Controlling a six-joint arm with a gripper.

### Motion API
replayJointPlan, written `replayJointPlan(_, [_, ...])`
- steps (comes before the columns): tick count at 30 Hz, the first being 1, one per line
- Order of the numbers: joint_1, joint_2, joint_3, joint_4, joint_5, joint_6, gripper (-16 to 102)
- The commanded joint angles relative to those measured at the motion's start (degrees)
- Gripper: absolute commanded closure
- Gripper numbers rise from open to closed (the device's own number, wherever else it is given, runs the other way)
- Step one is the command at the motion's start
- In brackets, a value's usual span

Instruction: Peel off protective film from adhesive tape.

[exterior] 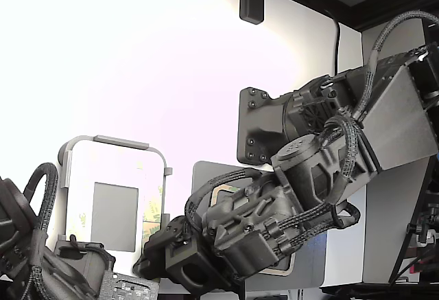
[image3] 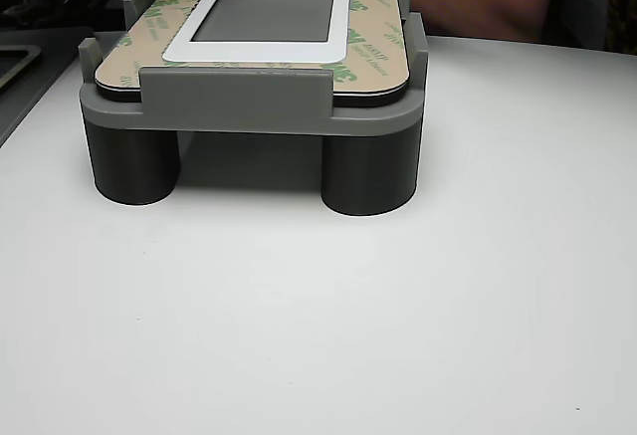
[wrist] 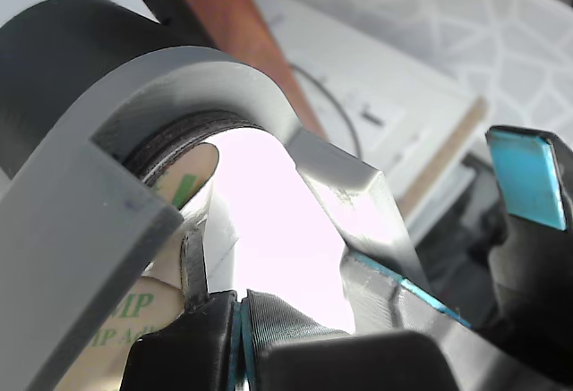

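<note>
Protective film [image3: 373,47] with green print, lying on plate in grey fixture [image3: 249,107] on white table [image3: 398,306].
Gripper [wrist: 240,319] low at fixture corner beside curled film end [wrist: 183,176]; lower jaws pressed together, grasp of film not discernible.

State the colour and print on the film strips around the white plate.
Pale tan-yellow film with green lettering, clearest in the other view.

a lab bench (white table [image3: 398,335], grey fixture [image3: 249,107]).
</note>
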Motion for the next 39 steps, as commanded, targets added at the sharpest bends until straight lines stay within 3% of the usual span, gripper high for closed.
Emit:
replayJointPlan(1, [-1.05, 1.05, -0.88, -0.35, 0.00, -0.09, 96])
replayJointPlan(24, [-2.02, 0.09, -1.76, 0.09, -0.35, -0.53, 96])
replayJointPlan(39, [-4.13, 4.57, -8.53, 12.22, -1.85, -1.49, 96])
